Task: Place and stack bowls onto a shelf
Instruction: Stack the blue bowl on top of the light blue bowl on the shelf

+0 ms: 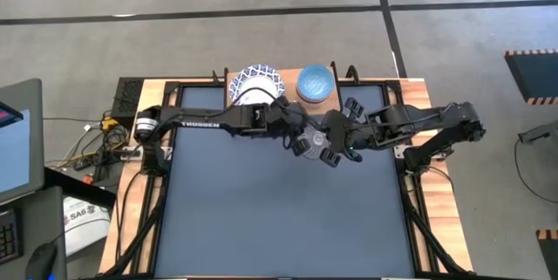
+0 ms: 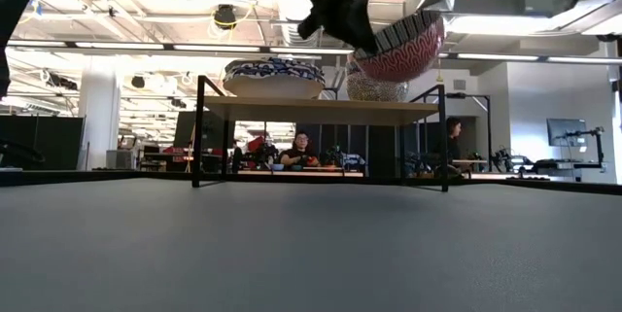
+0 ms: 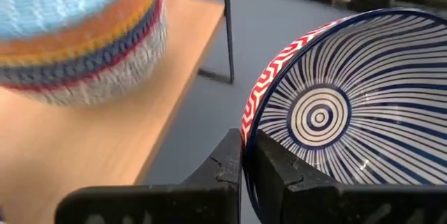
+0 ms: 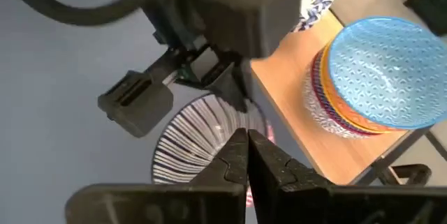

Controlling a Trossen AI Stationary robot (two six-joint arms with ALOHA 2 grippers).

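Note:
The striped bowl (image 3: 328,112), blue-and-white rayed inside with a red zigzag outside, hangs in the air in front of the shelf (image 2: 321,110); it shows in the low view as the striped bowl (image 2: 403,45). Only my left gripper (image 3: 248,165) is shut on its rim. On the wooden shelf top rest a stack of blue-and-white patterned bowls (image 1: 257,84) and a stack of small bowls with the light blue bowl (image 4: 380,63) on top. My left gripper pinches the striped bowl's rim (image 3: 246,130), one finger inside the bowl and one against the red outer wall. The bowl is lifted clear of the table and tilted. My right gripper is shut on nothing, above the bowl. Its two fingers are together, clear of the bowl. The bowl is in the air above the tabletop.
The shelf stands at the far edge of the dark tabletop (image 1: 279,219), on thin black legs (image 2: 198,132). The near part of the tabletop is bare. People sit at desks in the room behind the table (image 2: 301,149).

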